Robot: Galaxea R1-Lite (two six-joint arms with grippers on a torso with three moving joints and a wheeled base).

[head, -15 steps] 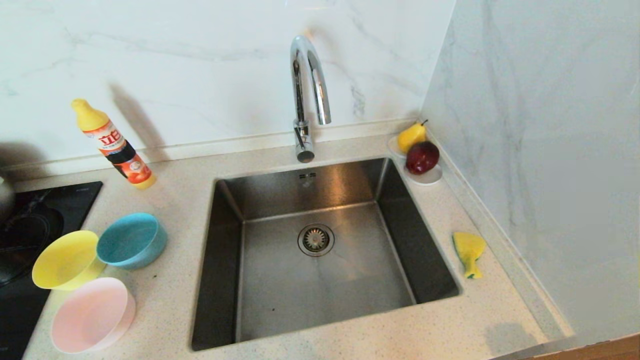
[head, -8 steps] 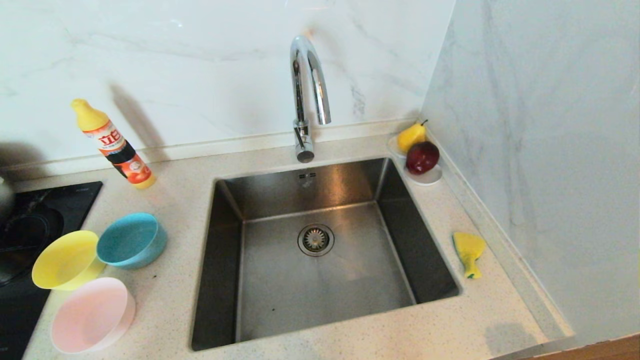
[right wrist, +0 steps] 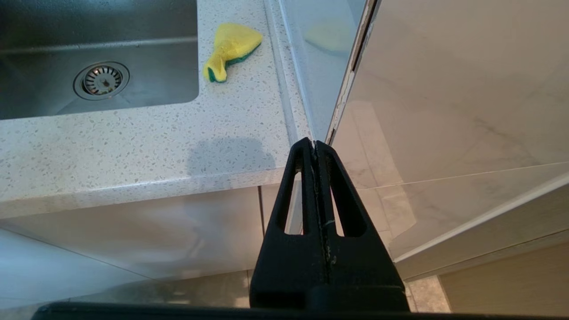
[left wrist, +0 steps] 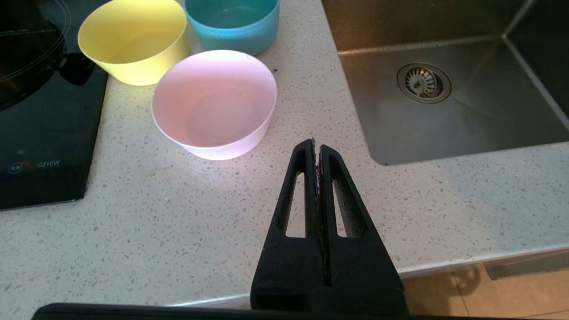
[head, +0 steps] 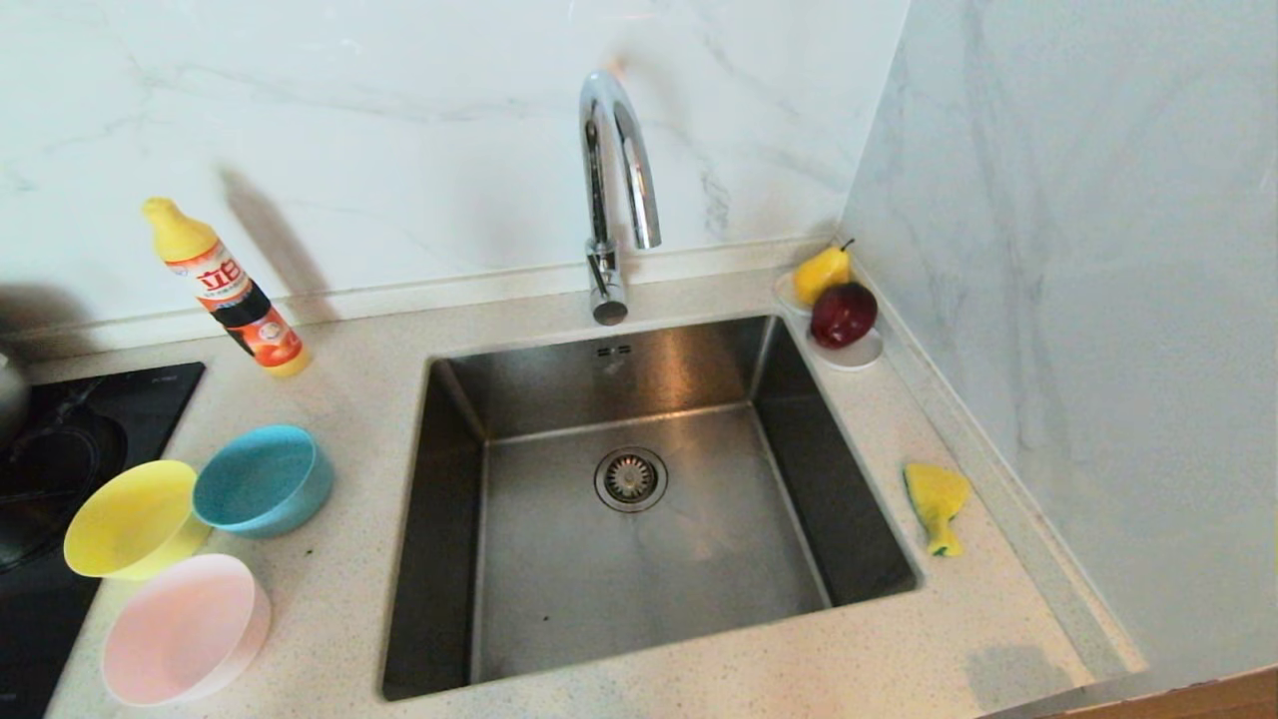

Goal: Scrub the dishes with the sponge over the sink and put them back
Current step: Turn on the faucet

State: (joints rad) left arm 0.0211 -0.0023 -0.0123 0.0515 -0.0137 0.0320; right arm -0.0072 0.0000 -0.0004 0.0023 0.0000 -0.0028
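Three bowls stand on the counter left of the sink (head: 639,379): a yellow bowl (head: 130,517), a light blue bowl (head: 262,479) and a pale pink bowl (head: 182,627). The sponge (head: 937,502), yellow with a green layer, lies on the counter right of the sink. My left gripper (left wrist: 316,144) is shut and empty, hovering at the counter's front edge, short of the pink bowl (left wrist: 214,101). My right gripper (right wrist: 314,143) is shut and empty, in front of the counter's right corner, well short of the sponge (right wrist: 230,49). Neither arm shows in the head view.
A chrome tap (head: 611,190) rises behind the sink. A detergent bottle (head: 228,290) stands at the back left. A black hob (head: 60,469) lies at the far left. A white saucer (head: 861,352) with a pear (head: 821,272) and a red apple (head: 843,312) sits in the back right corner. A wall (head: 1078,300) bounds the right.
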